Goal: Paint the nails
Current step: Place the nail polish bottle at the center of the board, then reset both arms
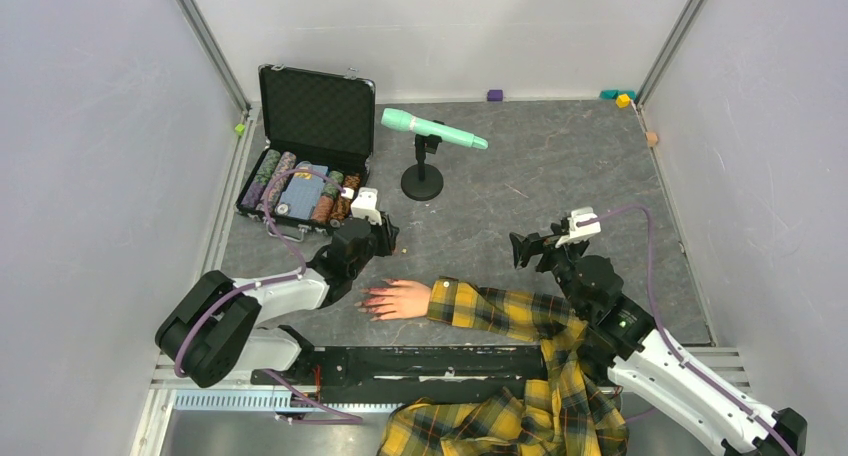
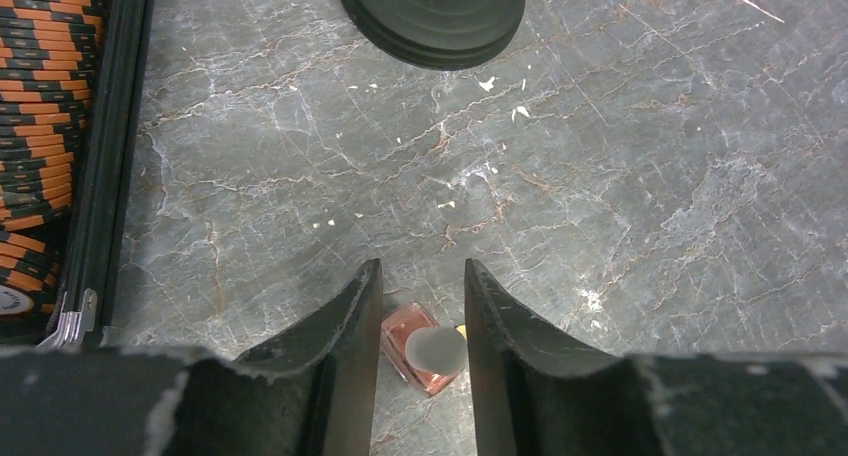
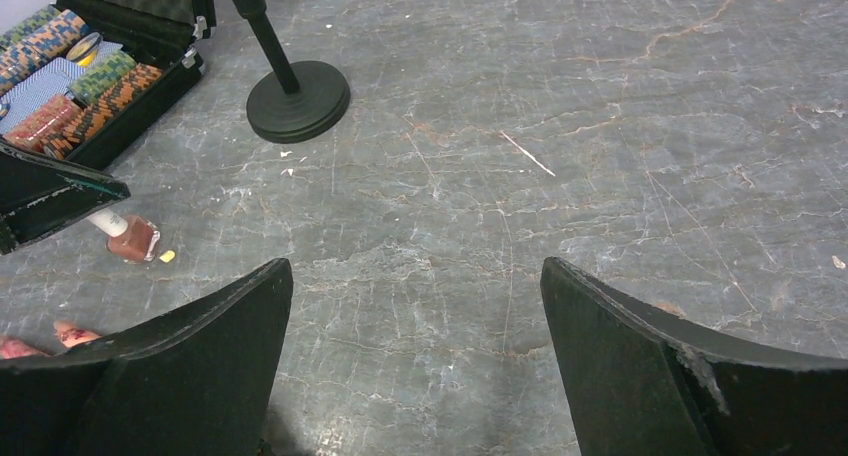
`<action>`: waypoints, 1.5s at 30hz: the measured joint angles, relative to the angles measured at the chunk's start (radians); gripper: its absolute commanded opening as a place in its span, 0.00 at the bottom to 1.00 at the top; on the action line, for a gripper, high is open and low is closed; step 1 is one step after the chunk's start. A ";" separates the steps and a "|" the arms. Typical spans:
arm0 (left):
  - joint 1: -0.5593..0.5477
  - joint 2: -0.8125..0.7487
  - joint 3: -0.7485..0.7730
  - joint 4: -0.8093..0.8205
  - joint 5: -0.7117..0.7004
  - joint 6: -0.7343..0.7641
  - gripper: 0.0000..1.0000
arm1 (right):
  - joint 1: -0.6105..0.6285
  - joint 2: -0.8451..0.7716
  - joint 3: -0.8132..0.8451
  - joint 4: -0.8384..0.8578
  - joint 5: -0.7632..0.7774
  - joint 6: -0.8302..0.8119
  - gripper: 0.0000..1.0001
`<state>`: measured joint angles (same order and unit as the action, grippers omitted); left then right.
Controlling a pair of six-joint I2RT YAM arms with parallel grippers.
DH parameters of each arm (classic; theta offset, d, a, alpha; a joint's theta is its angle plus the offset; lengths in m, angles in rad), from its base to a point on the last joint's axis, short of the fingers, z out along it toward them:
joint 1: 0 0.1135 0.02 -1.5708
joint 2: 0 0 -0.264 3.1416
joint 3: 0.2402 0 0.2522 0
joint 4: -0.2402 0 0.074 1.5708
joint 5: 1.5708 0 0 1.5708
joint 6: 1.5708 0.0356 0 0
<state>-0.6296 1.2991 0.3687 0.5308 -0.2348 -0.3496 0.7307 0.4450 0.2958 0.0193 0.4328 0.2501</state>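
From above, the small glossy red nails (image 1: 371, 301) tip a pale peach mannequin palm (image 1: 405, 298) that lies lengthwise left to right, fingers pointing left, nearward of the round black stand base (image 1: 422, 184).

In the left wrist view, the left hand (image 2: 422, 268) is partly open. It straddles a small pink white-capped bottle (image 2: 425, 356) without clamping it.

In the right wrist view, the right hand (image 3: 415, 266) is spread wide and empty.

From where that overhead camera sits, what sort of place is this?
Probably a robot test booth: plain white walls box in a stone-look table, a left arm and right arm are bolted at its edge, and props lie about: poker chip case, microphone, dummy hand.
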 measured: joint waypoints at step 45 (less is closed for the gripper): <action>0.000 -0.499 0.716 -1.181 -0.292 0.024 1.00 | -0.640 0.016 0.157 -0.287 -0.327 -0.039 0.98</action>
<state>-0.6296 0.8005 1.0847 -0.6506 -0.5266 -0.3256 0.0906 0.4610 0.4530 -0.2676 0.1059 0.2115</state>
